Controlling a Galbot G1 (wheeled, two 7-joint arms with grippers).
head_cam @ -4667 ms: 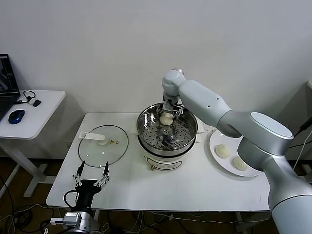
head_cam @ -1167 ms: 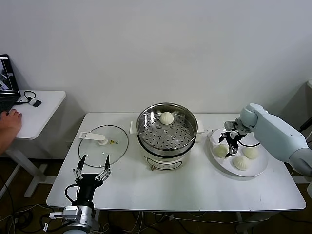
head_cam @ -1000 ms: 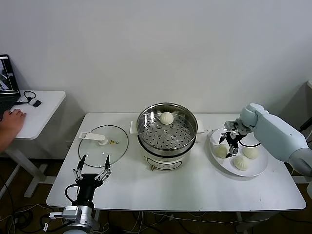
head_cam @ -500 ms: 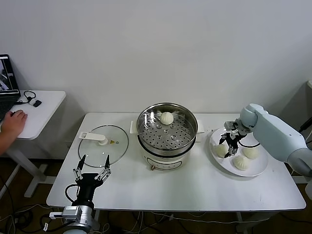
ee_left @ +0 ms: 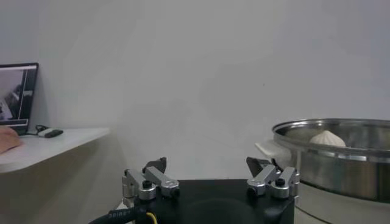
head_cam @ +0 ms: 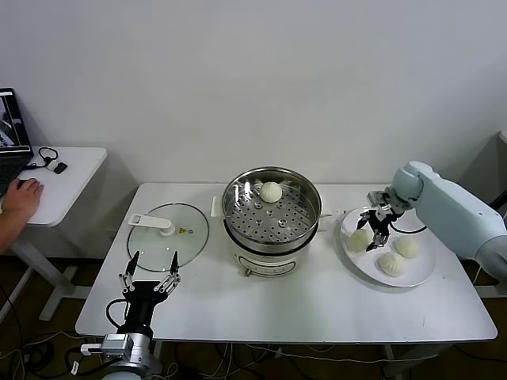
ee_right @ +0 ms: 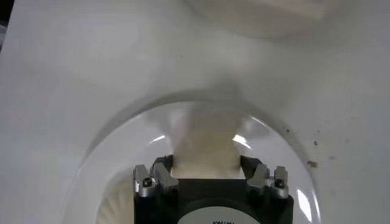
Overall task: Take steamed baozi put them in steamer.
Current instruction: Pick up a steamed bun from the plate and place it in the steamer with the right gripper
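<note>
Steel, round and perforated, the steamer (head_cam: pixel 272 212) stood on its white pot base at the middle of the white table (head_cam: pixel 317 305), and one steamed baozi (head_cam: pixel 271 191) lay inside it toward the far rim. To the right of the steamer, a round white plate (head_cam: pixel 421 273) carried three more baozi (head_cam: pixel 394 264). The right gripper (head_cam: pixel 375 228) was down over the plate at the bun nearest the steamer (head_cam: pixel 359 240); its wrist camera showed the fingers (ee_right: pixel 163 173) spread either side of that bun, pressed against it. A glass lid (head_cam: pixel 168 230) lay flat left of the steamer. The left gripper (head_cam: pixel 148 286) was parked near the table's front edge, well left of the steamer, fingers spread and holding nothing.
</note>
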